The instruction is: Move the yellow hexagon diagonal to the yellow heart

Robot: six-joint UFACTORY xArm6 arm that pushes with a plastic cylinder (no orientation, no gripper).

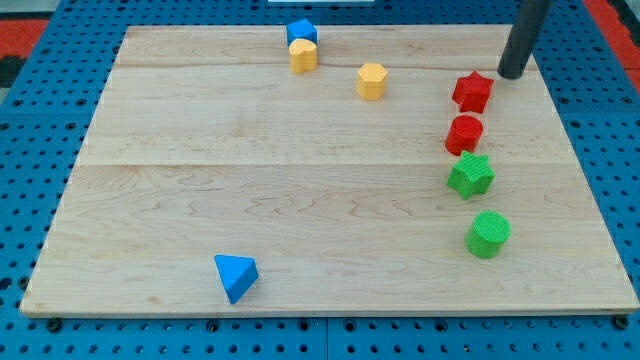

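Note:
The yellow hexagon (371, 81) lies near the board's top middle. The yellow heart (303, 55) lies up and to the left of it, touching a blue block (300, 32) at the top edge. My tip (512, 74) rests on the board at the view's upper right, well to the right of the hexagon and just above and right of the red star (472, 92). It touches no block.
Below the red star stand a red cylinder (464, 134), a green star (470, 175) and a green cylinder (488, 234) in a column on the right. A blue triangle (236, 276) lies at the bottom left. The wooden board (250, 190) sits on a blue pegboard.

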